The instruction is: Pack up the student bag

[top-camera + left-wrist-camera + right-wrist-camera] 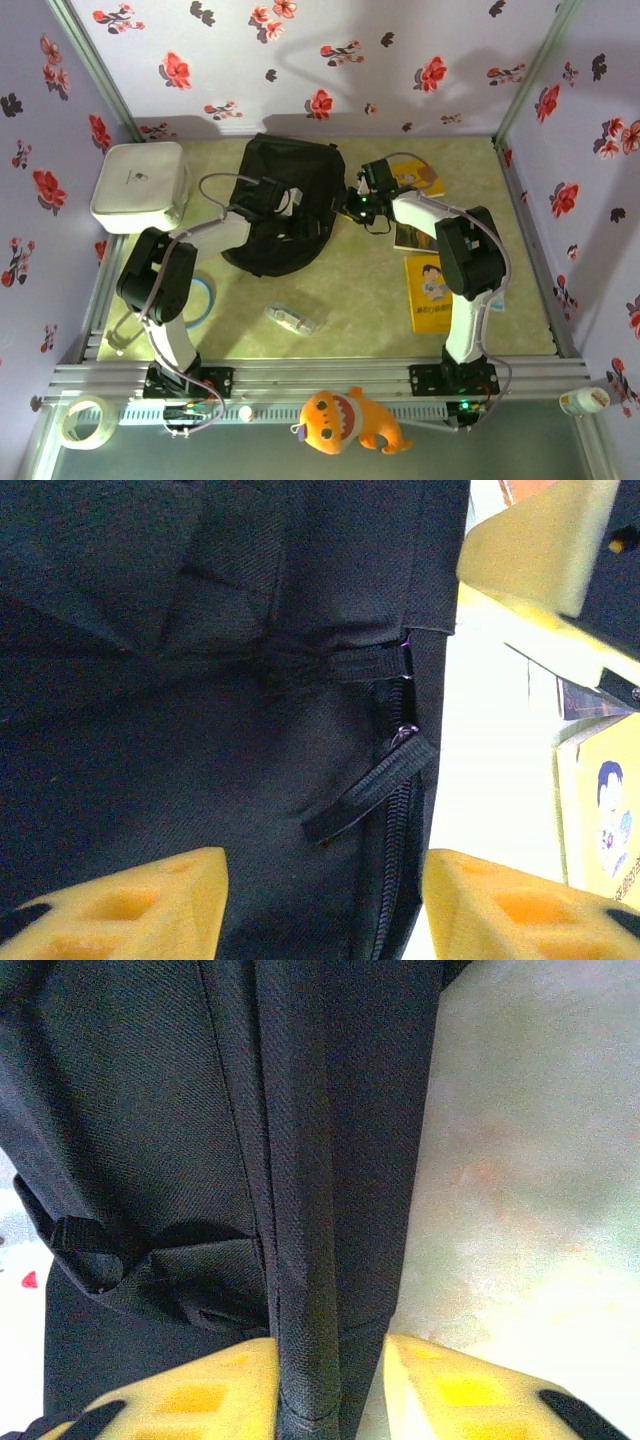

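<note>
Right end effector point(330, 1365) on student bag point(150, 1110)

Pale lilac paper with scattered red and dark flowers covers the back wall point(300, 60), the left wall point(40, 150) and the right wall point(590, 200). A grey metal post point(95, 65) stands in the far left corner and a second post point(530, 70) in the far right. Soft shadows lie across the back wall. The table top point(350, 290) is mottled yellow-green, evenly lit. A ribbed metal rail point(330, 378) runs along its near edge
</note>
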Robot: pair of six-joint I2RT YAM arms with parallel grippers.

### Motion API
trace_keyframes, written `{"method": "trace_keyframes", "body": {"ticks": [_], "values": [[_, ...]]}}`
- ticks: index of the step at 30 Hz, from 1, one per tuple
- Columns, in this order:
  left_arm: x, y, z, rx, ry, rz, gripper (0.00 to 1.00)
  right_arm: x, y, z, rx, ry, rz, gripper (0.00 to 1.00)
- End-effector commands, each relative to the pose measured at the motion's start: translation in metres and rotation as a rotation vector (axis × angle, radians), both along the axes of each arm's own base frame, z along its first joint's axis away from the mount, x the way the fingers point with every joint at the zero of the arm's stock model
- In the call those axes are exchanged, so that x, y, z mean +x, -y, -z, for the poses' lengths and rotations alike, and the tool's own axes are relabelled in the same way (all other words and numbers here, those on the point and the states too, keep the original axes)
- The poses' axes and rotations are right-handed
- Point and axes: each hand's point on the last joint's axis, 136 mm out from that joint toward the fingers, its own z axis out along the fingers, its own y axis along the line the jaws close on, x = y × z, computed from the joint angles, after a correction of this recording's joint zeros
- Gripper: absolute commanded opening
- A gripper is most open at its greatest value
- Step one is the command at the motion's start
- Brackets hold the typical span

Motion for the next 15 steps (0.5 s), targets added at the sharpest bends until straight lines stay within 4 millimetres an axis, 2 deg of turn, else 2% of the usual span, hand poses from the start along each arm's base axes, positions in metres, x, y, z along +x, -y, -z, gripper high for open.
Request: {"method": "trace_keyframes", "body": {"ticks": [1,10,15], "values": [[0.003,0.017,-0.008,-0.049,0.015,0.057,0.49,-0.008,0.003,0.018,-0.029,-0.037,-0.008,0.28],[0.005,0.028,0.002,-0.044,-0.003,0.114,0.46,-0.014,0.011,0.047,-0.074,-0.097,0.019,0.23],[0.007,0.031,0.008,0.009,0.004,0.186,0.45,-0.015,0.011,0.053,-0.075,-0.114,0.025,0.22]]}}
